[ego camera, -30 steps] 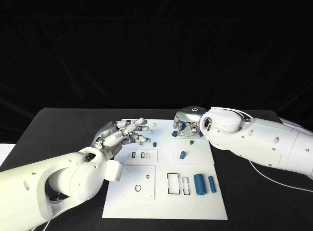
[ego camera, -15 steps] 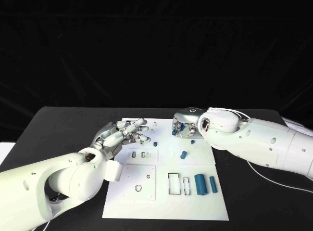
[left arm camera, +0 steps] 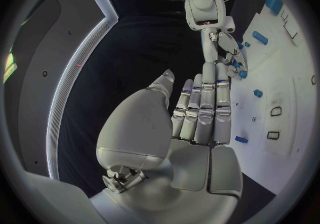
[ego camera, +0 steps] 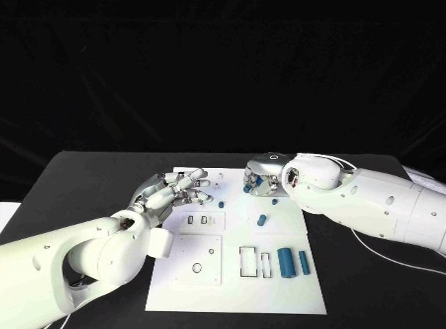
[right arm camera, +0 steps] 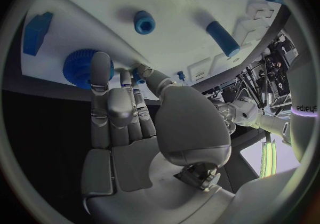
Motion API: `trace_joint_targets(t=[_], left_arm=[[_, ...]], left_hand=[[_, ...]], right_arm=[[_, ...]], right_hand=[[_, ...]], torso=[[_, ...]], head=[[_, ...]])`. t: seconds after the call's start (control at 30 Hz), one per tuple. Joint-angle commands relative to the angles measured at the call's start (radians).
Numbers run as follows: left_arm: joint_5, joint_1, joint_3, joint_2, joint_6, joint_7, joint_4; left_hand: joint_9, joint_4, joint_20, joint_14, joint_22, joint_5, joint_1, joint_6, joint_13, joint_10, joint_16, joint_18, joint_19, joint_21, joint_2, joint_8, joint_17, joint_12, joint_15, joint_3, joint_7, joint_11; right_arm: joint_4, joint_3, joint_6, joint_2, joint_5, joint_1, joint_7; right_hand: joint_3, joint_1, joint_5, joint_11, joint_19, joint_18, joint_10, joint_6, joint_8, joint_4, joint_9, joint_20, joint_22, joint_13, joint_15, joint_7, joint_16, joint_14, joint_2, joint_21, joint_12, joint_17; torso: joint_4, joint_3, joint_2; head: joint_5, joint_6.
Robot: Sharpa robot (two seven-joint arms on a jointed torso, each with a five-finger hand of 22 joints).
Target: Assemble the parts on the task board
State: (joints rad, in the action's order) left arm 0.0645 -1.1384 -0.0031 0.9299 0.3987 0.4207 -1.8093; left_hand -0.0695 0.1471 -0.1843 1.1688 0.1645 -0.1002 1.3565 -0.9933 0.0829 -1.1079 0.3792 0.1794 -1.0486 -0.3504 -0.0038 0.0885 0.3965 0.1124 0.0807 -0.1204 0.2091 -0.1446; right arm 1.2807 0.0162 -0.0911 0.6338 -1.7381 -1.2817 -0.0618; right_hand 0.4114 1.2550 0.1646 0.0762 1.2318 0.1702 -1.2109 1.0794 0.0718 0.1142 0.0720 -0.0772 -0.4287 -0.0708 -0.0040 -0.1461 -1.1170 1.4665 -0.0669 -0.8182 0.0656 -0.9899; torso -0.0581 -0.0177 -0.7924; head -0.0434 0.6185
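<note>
A small blue part [right arm camera: 138,76] is pinched at the fingertips of the right hand [ego camera: 263,178], poised over the far end of the task board [ego camera: 282,288] beside a blue toothed wheel [right arm camera: 81,66]. The board lies directly beneath — its sockets are farther from this hand than from the left hand [ego camera: 175,192], which hovers spread, holding nothing. The part's long axis cannot be told — it is mostly hidden by fingers.

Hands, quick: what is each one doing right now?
Left hand: open, fingers apart above the task board, holding nothing.
Right hand: fingertips at a blue part; whether it grips it cannot be told.
</note>
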Motion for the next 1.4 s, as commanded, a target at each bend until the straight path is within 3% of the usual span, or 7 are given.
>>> trace_joint_targets(t=[0.03, 0.37, 0.93, 1.07, 1.23, 1.4], left_arm=[[0.009, -0.001, 0.001, -0.001, -0.022, 0.001, 0.001], [0.011, -0.001, 0.001, -0.001, -0.026, -0.004, 0.004], [0.011, -0.001, 0.001, -0.004, -0.029, -0.010, 0.012], [0.011, -0.001, 0.001, -0.004, -0.029, -0.011, 0.013], [0.011, -0.001, 0.001, -0.005, -0.029, -0.012, 0.014], [0.011, -0.001, 0.001, -0.005, -0.030, -0.013, 0.015]], left_hand=[[-0.001, -0.007, -0.002, -0.009, -0.001, -0.003, 0.001, 0.002, -0.001, 0.009, -0.006, -0.001, 0.008, 0.006, 0.009, -0.003, -0.001, 0.003, 0.000, 0.000, 0.002, -0.001], [-0.001, -0.007, -0.002, -0.009, -0.001, -0.003, 0.001, 0.002, -0.001, 0.009, -0.006, -0.001, 0.008, 0.006, 0.009, -0.003, -0.001, 0.003, 0.000, 0.000, 0.002, -0.001], [-0.001, -0.009, -0.002, -0.010, -0.002, -0.003, 0.002, 0.003, -0.002, 0.010, -0.007, 0.000, 0.009, 0.006, 0.009, -0.003, -0.001, 0.004, 0.000, -0.001, 0.002, -0.001], [-0.001, -0.010, -0.002, -0.010, -0.002, -0.003, 0.004, 0.003, -0.002, 0.010, -0.008, 0.000, 0.009, 0.007, 0.010, -0.003, -0.001, 0.004, 0.000, -0.002, 0.002, -0.001], [-0.001, -0.011, -0.002, -0.010, -0.002, -0.003, 0.006, 0.003, -0.002, 0.010, -0.008, 0.000, 0.010, 0.007, 0.010, -0.003, -0.001, 0.005, 0.000, -0.003, 0.002, -0.001], [-0.001, -0.013, -0.002, -0.010, -0.002, -0.003, 0.007, 0.002, -0.002, 0.010, -0.009, 0.000, 0.010, 0.007, 0.011, -0.003, -0.001, 0.005, 0.000, -0.004, 0.002, -0.001]], right_arm=[[0.004, 0.001, -0.026, 0.000, -0.003, 0.001, 0.014], [0.009, 0.001, -0.048, 0.000, -0.002, 0.001, 0.013], [0.016, 0.001, -0.049, 0.000, -0.001, 0.001, 0.024], [0.016, 0.001, -0.042, -0.001, 0.002, 0.001, 0.030], [0.015, 0.001, -0.037, -0.002, 0.001, 0.001, 0.030], [0.014, 0.001, -0.031, -0.003, -0.010, 0.002, 0.023]], right_hand=[[0.003, -0.006, -0.008, 0.002, -0.010, 0.012, -0.001, 0.001, -0.005, -0.007, -0.001, 0.000, -0.006, 0.001, -0.004, -0.003, -0.016, 0.042, -0.014, -0.011, 0.000, -0.012], [-0.010, -0.014, -0.008, 0.015, -0.024, 0.011, 0.028, -0.028, -0.010, -0.017, -0.005, -0.008, -0.021, 0.003, 0.007, -0.016, -0.044, 0.039, -0.044, -0.034, -0.003, -0.037], [-0.024, -0.021, 0.005, 0.019, -0.035, 0.012, 0.039, -0.037, -0.007, -0.028, -0.004, -0.014, -0.030, 0.001, 0.011, -0.018, -0.055, 0.035, -0.056, -0.048, 0.000, -0.043], [-0.019, -0.011, 0.009, 0.013, -0.040, 0.014, 0.030, -0.023, 0.000, -0.032, 0.000, -0.013, -0.036, -0.001, 0.008, -0.010, -0.070, 0.036, -0.042, -0.057, 0.005, -0.058], [0.027, 0.035, -0.028, -0.005, -0.018, 0.005, -0.013, 0.023, 0.018, -0.027, 0.009, -0.002, -0.115, -0.009, -0.009, 0.010, -0.122, 0.046, 0.007, -0.123, 0.020, -0.114], [0.072, 0.076, -0.052, -0.020, -0.007, -0.002, -0.052, 0.059, 0.035, -0.005, 0.019, 0.007, -0.165, -0.018, -0.021, 0.020, -0.139, 0.045, 0.036, -0.167, 0.032, -0.129]], torso=[[-0.0008, -0.0004, -0.002], [-0.0018, -0.0009, -0.006], [-0.0024, -0.0015, -0.009], [-0.0027, -0.0017, -0.010], [-0.0033, -0.0017, -0.011], [-0.0037, -0.0020, -0.011]], head=[[-0.001, -0.002], [-0.003, -0.003], [-0.006, 0.000], [-0.006, 0.001], [-0.005, 0.002], [-0.006, 0.004]])
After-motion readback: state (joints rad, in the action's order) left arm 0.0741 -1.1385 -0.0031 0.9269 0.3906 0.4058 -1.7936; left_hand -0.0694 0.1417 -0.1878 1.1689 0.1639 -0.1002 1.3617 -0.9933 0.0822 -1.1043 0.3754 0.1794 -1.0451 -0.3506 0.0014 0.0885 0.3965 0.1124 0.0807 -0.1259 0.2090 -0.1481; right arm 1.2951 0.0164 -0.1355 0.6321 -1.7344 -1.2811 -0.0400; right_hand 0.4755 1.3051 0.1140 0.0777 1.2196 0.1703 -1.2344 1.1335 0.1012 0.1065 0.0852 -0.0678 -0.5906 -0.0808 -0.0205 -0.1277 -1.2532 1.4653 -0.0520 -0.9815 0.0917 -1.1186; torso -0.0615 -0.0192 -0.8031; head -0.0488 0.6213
